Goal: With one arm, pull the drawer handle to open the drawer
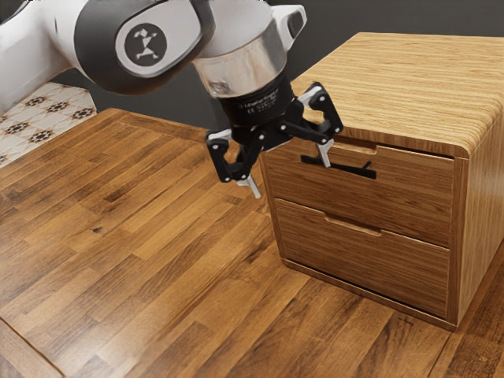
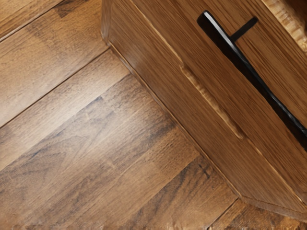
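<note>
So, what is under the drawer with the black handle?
A second drawer with a wooden grip, then the cabinet's base on the wooden floor. Its front hides what is inside.

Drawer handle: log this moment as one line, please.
black handle: on top drawer, ungrasped | top drawer: looks shut | gripper: open, at handle's end | phase: approach

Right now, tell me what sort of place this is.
Probably a simulated room in a home, though that is a guess: a wooden two-drawer cabinet with a black handle stands on a plank-patterned wooden surface, and patterned tiles show beyond its edge.
</note>
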